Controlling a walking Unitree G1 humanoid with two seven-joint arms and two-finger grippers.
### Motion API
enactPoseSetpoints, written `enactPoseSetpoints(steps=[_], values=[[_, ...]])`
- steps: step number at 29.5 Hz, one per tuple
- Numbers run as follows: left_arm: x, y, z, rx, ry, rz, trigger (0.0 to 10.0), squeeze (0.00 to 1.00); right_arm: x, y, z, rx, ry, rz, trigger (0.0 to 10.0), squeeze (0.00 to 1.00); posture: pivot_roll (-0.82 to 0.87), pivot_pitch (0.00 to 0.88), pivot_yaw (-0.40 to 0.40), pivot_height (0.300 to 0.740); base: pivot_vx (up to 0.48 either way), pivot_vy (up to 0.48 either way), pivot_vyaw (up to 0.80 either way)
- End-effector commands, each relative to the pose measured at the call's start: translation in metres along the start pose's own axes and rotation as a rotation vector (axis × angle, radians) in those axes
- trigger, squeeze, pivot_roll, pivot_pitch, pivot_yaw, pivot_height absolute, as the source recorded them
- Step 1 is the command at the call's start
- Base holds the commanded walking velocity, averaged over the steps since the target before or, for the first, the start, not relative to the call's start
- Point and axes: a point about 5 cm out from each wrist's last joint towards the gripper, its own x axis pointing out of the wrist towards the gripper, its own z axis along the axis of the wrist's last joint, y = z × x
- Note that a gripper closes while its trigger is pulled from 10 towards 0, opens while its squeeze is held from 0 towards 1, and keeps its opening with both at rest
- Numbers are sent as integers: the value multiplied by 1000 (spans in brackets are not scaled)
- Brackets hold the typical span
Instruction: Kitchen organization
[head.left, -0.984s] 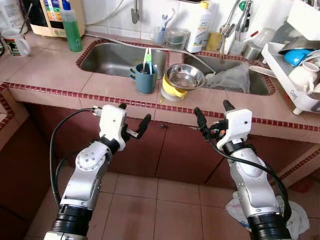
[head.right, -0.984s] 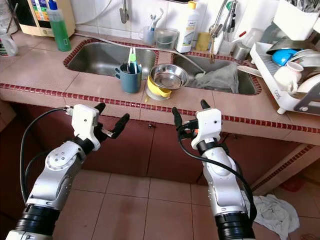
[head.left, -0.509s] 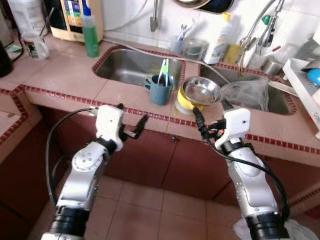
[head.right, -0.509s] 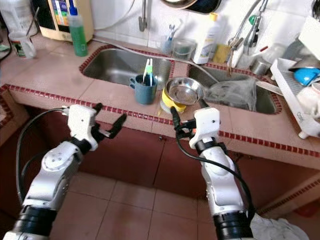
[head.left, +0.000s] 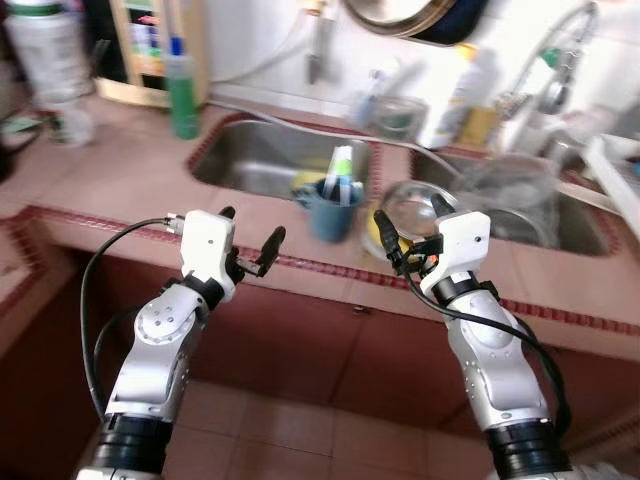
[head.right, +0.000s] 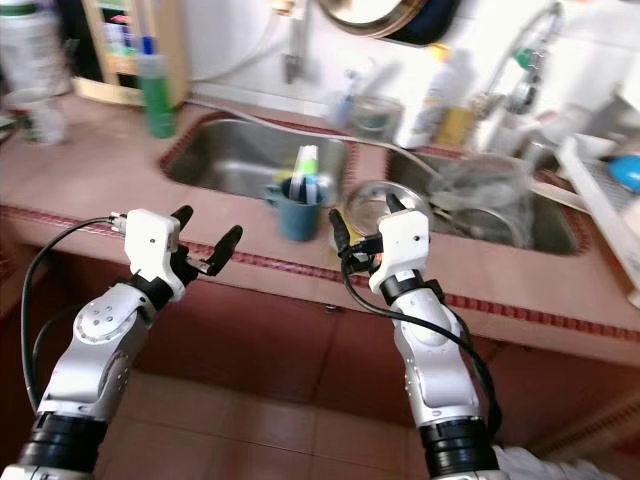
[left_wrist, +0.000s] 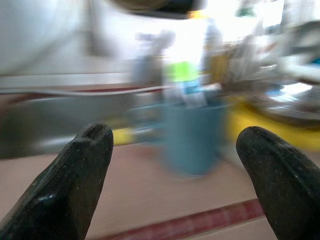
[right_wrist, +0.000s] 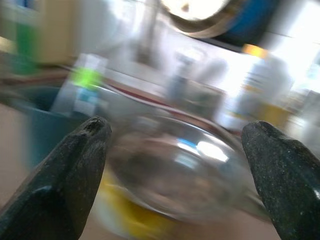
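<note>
Both grippers — left gripper (head.left: 249, 228), right gripper (head.left: 408, 214) — spread wide

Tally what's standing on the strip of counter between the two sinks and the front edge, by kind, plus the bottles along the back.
Blue cups holding toothbrushes: 1
Shiny steel bowls on a yellow base: 1
Green soap bottles: 1
White bottles with a yellow cap: 1
Total: 4; the frames are motion-blurred, so smaller items can't be counted.

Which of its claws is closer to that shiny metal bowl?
Right. The right gripper is open just before the bowl; the left gripper, also open, is farther off, nearer the blue cup.
</note>
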Motion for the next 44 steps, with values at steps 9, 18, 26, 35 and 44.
enactPoseSetpoints(steps=[9, 18, 26, 35, 44], values=[[-2, 3, 3, 21, -2, -7, 10000, 0, 2, 1, 2, 13, -1, 2, 10000, 0, 12, 0, -89, 740, 0, 0, -656], [2, 7, 0, 1, 30, 42, 10000, 0, 3, 2, 4, -2, -14, 3, 10000, 0, 12, 0, -88, 740, 0, 0, -488], [0, 7, -2, 33, 43, 17, 10000, 0, 2, 3, 3, -9, -13, 7, 10000, 0, 9, 0, -86, 740, 0, 0, 0], [-3, 13, -4, 75, 70, 29, 10000, 0, 1, 3, 3, -14, -11, 8, 10000, 0, 10, 0, -85, 740, 0, 0, 0], [10, 16, 8, 45, 15, 109, 10000, 0, 3, 4, 4, -9, -16, 6, 10000, 0, 16, 0, -88, 740, 0, 0, 0]])
